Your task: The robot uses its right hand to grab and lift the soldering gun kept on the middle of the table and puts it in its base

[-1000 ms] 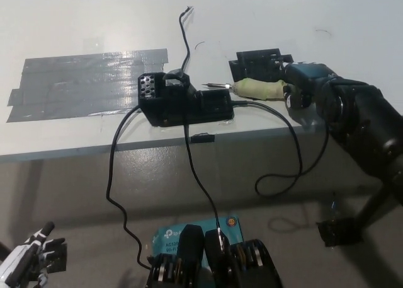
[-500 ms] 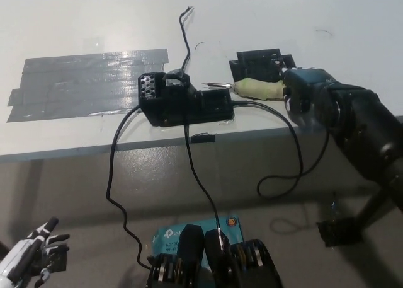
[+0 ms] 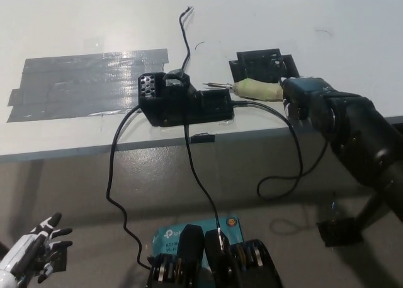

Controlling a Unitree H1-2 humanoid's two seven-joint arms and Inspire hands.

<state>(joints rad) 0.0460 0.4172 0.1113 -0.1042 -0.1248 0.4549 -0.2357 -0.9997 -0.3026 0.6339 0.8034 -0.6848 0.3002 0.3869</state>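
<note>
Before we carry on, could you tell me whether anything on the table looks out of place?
The soldering gun lies flat on the table right of its base, not in it. Its cable droops over the table's front edge. Grey tape is stuck at left.

Electronics workshop: soldering gun (image 3: 255, 88), cables (image 3: 189, 155)

Soldering gun (image 3: 250, 88) on table (image 3: 94, 17), just right of base (image 3: 182, 102). Right hand (image 3: 308, 99) at gun's right end. Tape patch (image 3: 82, 83) left of base. Left hand (image 3: 31, 256) below table edge.
</note>
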